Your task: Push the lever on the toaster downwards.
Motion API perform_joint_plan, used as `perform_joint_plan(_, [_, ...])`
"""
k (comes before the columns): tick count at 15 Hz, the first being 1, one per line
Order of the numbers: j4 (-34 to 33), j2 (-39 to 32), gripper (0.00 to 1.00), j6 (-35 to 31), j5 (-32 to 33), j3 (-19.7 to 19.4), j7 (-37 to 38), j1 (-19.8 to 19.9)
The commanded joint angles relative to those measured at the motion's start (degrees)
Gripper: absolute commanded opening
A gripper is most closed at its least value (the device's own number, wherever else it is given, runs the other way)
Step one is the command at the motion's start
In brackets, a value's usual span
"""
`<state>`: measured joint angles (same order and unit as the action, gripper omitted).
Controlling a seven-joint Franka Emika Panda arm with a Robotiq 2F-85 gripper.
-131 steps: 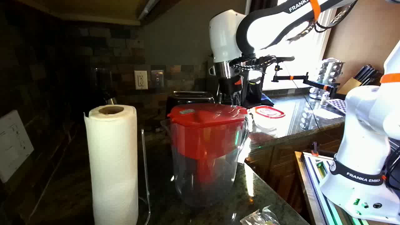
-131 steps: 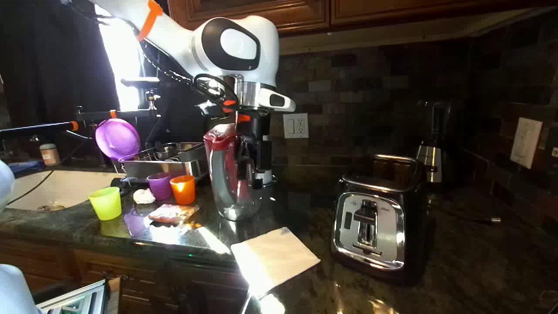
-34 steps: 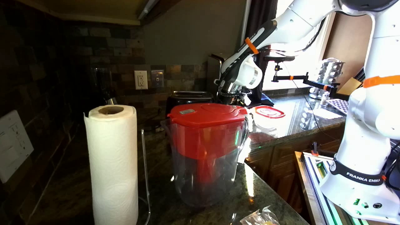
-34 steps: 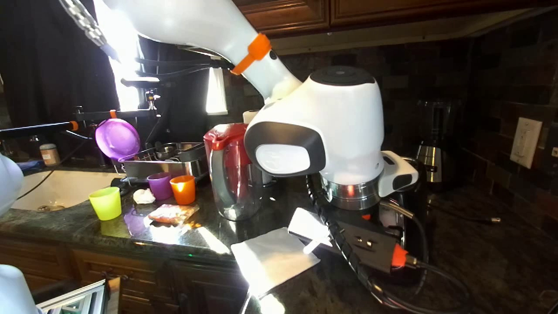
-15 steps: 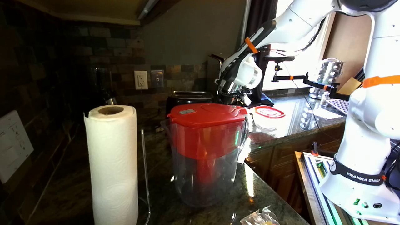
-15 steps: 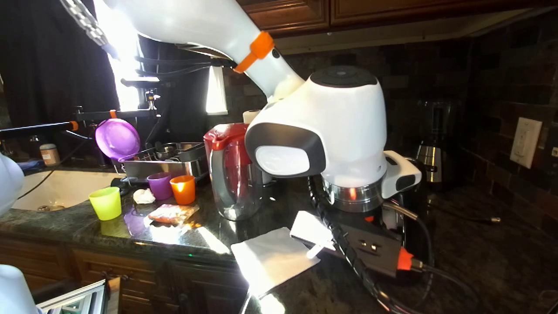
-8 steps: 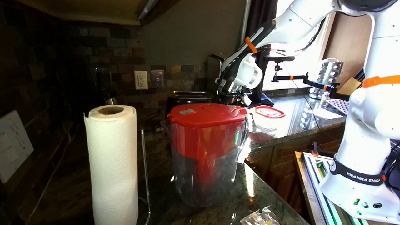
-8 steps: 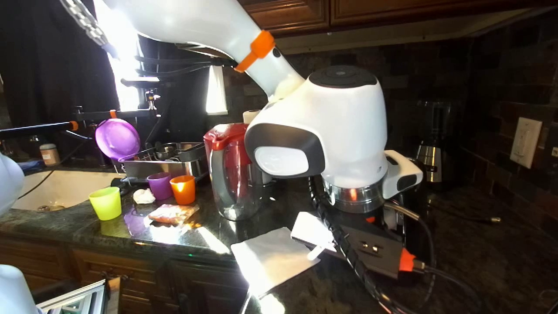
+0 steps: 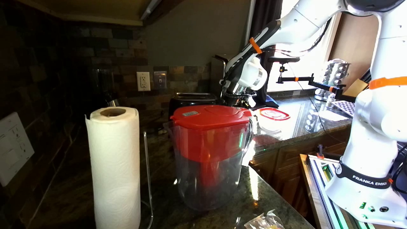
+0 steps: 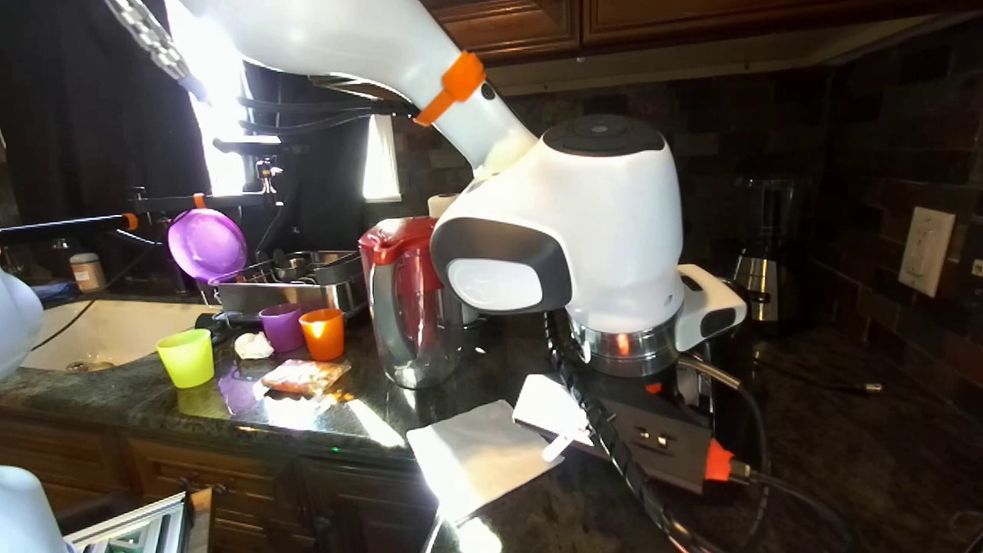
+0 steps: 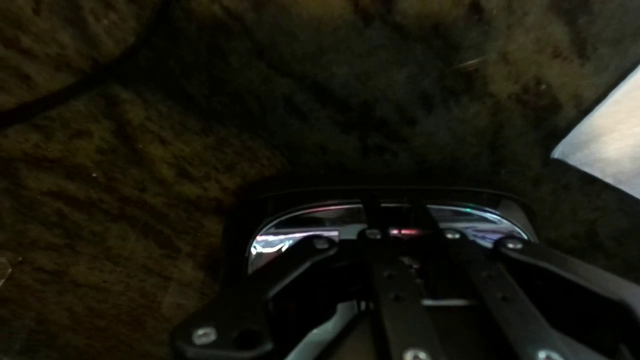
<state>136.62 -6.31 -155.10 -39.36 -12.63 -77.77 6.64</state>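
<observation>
The dark toaster shows its chrome-rimmed top behind the pitcher in an exterior view. My arm covers most of the toaster in an exterior view. Seen from the wrist, the shiny chrome face of the toaster lies directly below the fingers. My gripper is shut, its fingertips over the middle of that face. It is dark between the fingers, so I cannot tell whether the lever is between or beneath them. The lever is hidden in both exterior views, as are the fingertips.
A clear pitcher with a red lid stands beside the toaster, and a paper towel roll stands beyond. A pale sheet lies in front of the toaster. Cups, such as an orange cup, sit near the sink. A cable crosses the counter.
Several seconds ago my arm was above the pitcher; since then it has come across and down to the toaster's front. Over the last second the arm has barely shifted.
</observation>
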Motion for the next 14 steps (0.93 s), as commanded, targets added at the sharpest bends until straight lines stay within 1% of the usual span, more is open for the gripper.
perform_joint_plan(1, [-0.18, 0.78, 0.05, -2.2, -1.97, 0.44, -1.28, -0.01])
perform_joint_plan(3, [-0.27, 0.75, 0.04, -2.35, -1.82, 0.46, -1.16, -0.07])
perform_joint_plan(8, [-0.68, 0.79, 0.04, -2.64, -1.83, 0.32, -0.89, 0.07])
perform_joint_plan(14, [-1.64, 0.72, 0.04, -4.97, -2.5, 0.49, -0.91, 0.15])
